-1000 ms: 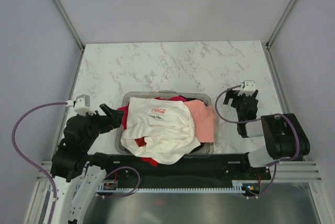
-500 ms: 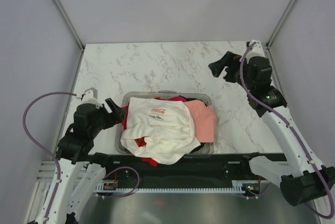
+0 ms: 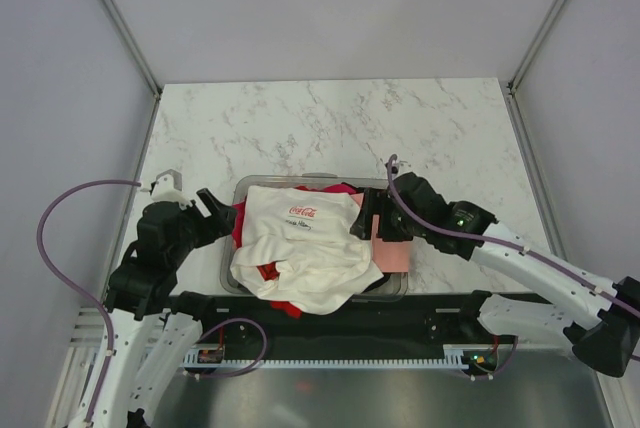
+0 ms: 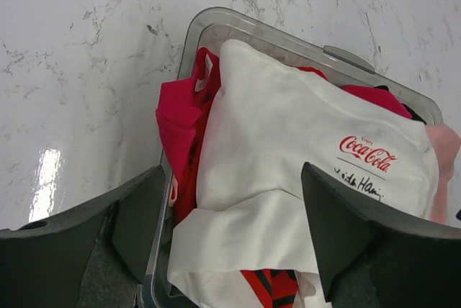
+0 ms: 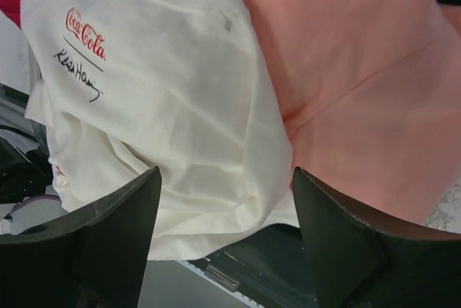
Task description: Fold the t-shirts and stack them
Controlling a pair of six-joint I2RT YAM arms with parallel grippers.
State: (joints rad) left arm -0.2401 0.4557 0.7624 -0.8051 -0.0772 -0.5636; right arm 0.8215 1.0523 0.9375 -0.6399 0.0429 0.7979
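Several t-shirts [image 3: 300, 238] heaped in a clear bin [image 4: 346, 55] at the near edge of the table [image 3: 300, 118], pink tee [image 5: 360, 70] draped over the right rim, marble wide beyond; left gripper [image 4: 230, 178] parted beside the left rim, right gripper [image 5: 225, 178] parted too, swung in from the far corner over the pink tee

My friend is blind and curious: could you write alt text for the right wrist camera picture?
A cream-white t-shirt with a red Coca-Cola logo lies crumpled, partly over a salmon-pink t-shirt. The right gripper hangs above them, its two dark fingers spread open.
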